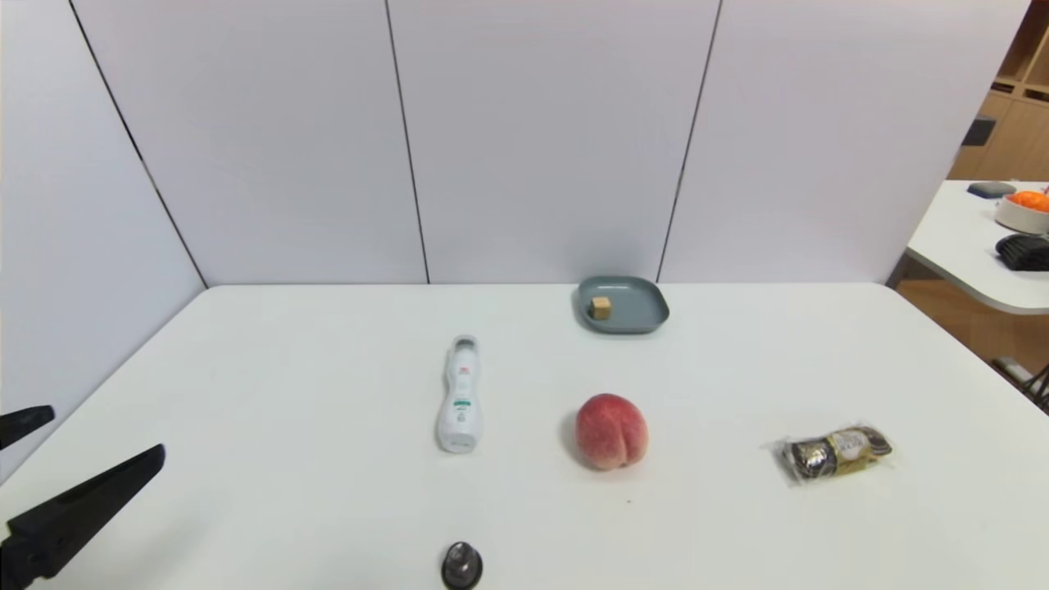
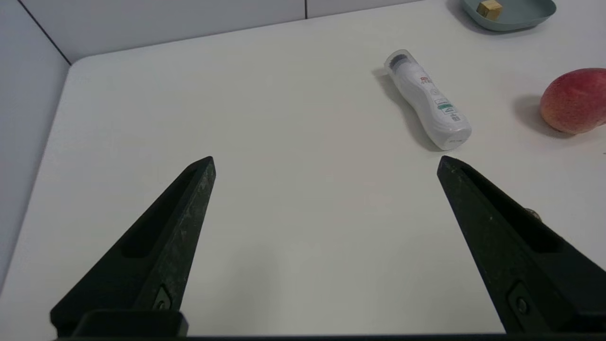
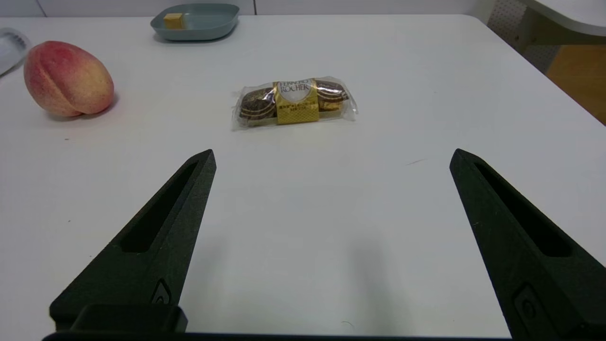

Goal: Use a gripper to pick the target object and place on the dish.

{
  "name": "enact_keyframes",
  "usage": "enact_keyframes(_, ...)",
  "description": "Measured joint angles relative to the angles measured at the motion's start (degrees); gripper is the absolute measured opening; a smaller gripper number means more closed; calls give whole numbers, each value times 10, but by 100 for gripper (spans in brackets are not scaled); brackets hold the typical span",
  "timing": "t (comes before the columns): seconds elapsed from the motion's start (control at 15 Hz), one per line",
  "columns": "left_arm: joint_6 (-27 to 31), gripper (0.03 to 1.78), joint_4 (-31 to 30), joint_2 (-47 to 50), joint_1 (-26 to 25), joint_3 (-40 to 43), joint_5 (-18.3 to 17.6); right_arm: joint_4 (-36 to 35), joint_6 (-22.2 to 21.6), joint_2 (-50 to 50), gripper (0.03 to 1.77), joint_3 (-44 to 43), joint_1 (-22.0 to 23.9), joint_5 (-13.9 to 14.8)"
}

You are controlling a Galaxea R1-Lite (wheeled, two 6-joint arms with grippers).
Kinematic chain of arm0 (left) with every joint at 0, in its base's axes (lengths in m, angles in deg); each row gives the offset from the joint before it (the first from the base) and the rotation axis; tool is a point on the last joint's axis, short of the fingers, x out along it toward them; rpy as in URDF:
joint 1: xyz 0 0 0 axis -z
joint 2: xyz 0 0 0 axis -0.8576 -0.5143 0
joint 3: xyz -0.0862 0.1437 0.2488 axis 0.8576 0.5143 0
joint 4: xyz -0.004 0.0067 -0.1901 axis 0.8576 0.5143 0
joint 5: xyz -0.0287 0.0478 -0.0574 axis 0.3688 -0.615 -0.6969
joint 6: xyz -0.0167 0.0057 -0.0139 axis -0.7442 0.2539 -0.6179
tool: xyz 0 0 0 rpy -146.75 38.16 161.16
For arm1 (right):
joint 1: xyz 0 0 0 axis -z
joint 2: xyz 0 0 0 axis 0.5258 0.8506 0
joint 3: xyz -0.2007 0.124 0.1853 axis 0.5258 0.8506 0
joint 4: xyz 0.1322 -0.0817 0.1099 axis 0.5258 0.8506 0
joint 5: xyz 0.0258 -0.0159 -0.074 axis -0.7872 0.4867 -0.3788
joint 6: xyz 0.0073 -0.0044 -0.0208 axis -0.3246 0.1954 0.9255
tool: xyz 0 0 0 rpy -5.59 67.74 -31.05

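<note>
Both grippers hung wide apart and empty over the near table, the left gripper (image 2: pixel 326 161) well short of the bottle (image 2: pixel 428 99), the right gripper (image 3: pixel 331 154) well short of the chocolates (image 3: pixel 293 102), because the cube (image 1: pixel 601 307) already sat in the dish (image 1: pixel 643 305) far ahead.

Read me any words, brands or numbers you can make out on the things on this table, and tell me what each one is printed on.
"FERRERO ROCHER": on the gold band of the chocolate pack.
White bottle: red mark and green-striped label, print too small to read.
Chocolate pack's lower gold label: small lines, unreadable.
Peach, tan cube, dish, round dark knob: no text.
</note>
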Motion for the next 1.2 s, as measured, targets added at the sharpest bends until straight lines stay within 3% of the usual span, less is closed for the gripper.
enact_keyframes(0.27, 36, 169, -6, 135, -88, 71, -45, 0, 0, 0, 171, 0, 0, 0)
enact_keyframes(0.47, 39, 169, -7, 231, -126, 127, -60, 0, 0, 0, 171, 0, 0, 0)
enact_keyframes(0.8, 38, 169, -6, 360, -131, 255, -20, 0, 0, 0, 171, 0, 0, 0)
enact_keyframes(1.2, -11, 169, 19, 392, -130, 278, -16, 0, 0, 0, 171, 0, 0, 0)
